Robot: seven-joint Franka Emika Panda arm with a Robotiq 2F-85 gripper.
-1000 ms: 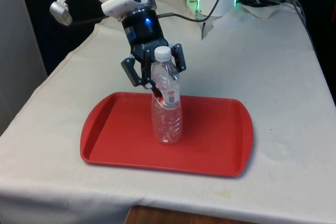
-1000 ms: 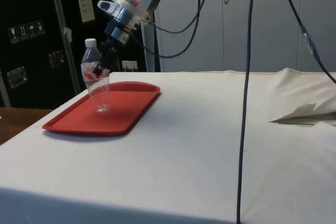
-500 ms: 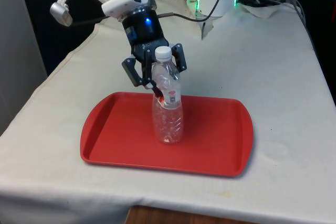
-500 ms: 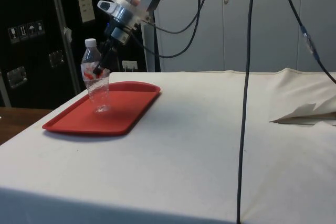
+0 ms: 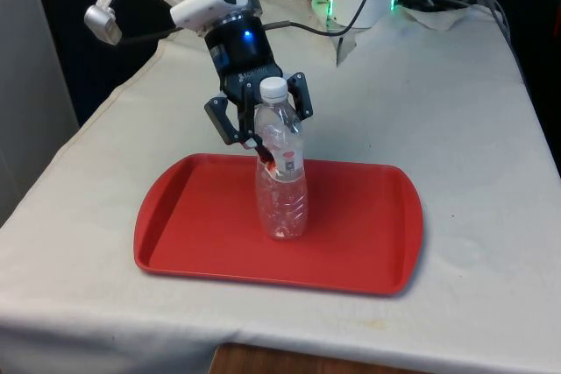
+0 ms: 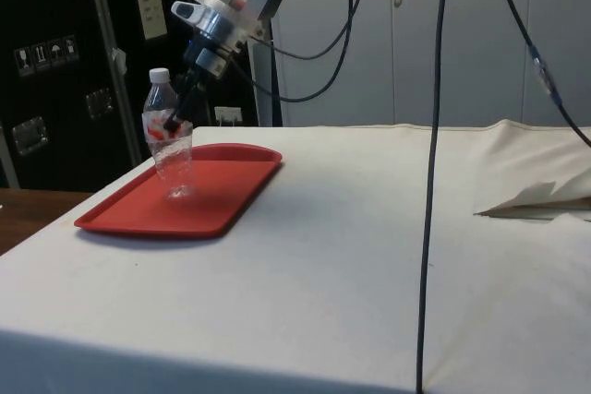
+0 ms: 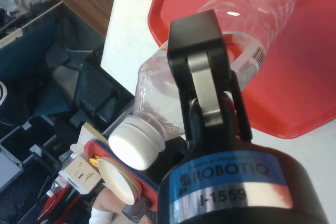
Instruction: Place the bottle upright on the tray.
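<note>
Almost nothing has been moved since the earlier pictures: the bottle (image 5: pixel 280 177) has only been shifted a tiny bit toward the front view's right, and the gripper (image 5: pixel 260 124) is kept in the same spot. The bottle is clear plastic with a white cap (image 5: pixel 273 88) and a small red and white label (image 5: pixel 285 164) round its middle. It is seen standing upright, or very nearly so, with its bottom resting on the red tray (image 5: pixel 193 225). The upper part of the bottle is held between the two black fingers (image 7: pixel 202 77), so the gripper is closed around it (just under the neck, where the bottle gets wider). In the side view the bottle (image 6: pixel 167 140) is found just left of the gripper (image 6: pixel 181 108), with the white cap close beside the fingers and the bottom well under them. The tray (image 6: pixel 231 196) is spread out under the gripper on the table's white cloth (image 5: pixel 456 129), and most of its red floor is left bare on both sides of the bottle. In the wrist view the cap (image 7: pixel 134 142) is seen close to the gripper's body, and the bottle (image 7: pixel 247 3) is stretched away from it over the tray (image 7: pixel 310 66).
</note>
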